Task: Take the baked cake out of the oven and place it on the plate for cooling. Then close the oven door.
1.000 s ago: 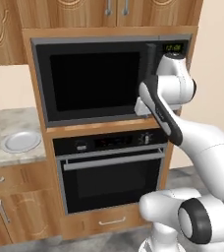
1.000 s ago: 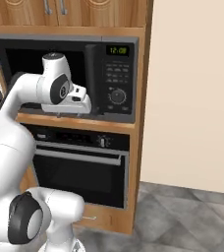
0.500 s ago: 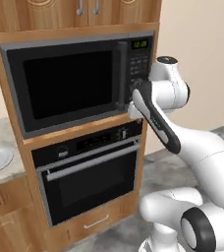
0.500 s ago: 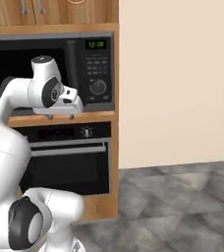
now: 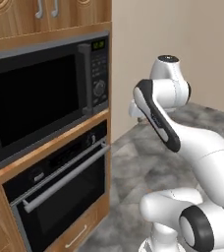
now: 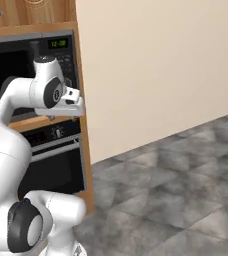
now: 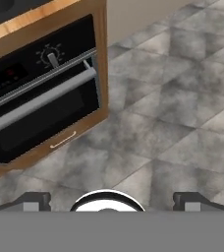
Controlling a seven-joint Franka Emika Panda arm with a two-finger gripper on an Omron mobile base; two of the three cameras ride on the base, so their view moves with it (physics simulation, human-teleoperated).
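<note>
- The pincer (image 7: 111, 201) hangs with its tips wide apart, holding nothing, aimed down at the grey floor (image 7: 182, 98).
- The oven (image 5: 60, 197) sits low in the cabinet, under the microwave (image 5: 45, 98); from the hand it lies down and to the left, its door (image 7: 40, 118) shut.
- The door's handle (image 7: 40, 101) runs level across the front (the long axis any pull must square to).
- The hand view shows the knob (image 7: 51, 58); the left base view shows the whole cabinet stack.

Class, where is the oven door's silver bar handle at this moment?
The silver bar handle runs across the top of the shut oven door, low on the left of the left base view, just under the knob panel and below the microwave.
</note>
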